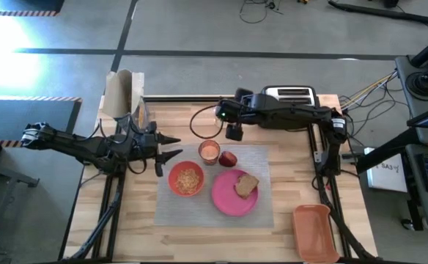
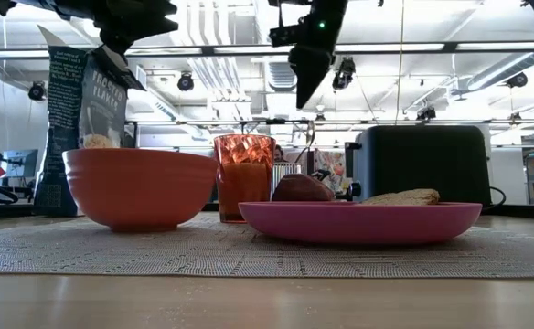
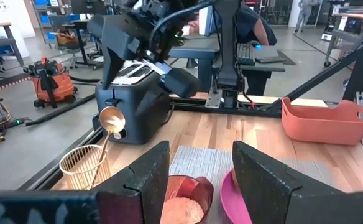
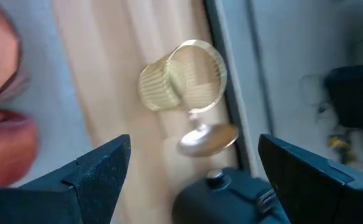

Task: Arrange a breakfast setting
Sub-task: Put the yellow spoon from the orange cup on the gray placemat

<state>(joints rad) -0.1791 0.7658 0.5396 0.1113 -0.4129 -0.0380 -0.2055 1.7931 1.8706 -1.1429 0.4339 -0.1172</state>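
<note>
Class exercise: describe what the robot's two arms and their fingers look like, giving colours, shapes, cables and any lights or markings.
Both arms are dark, slim and jointed. The left gripper ends in two black, pointed, wedge-shaped fingers. The right gripper has similar broad black fingers, a small green light near its wrist and a black cable looping beside it.

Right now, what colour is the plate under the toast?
Pink; the plate shows best in the high view.

Grey concrete floor (image 1: 199, 29); bright ceiling lights (image 2: 486, 46)
</note>
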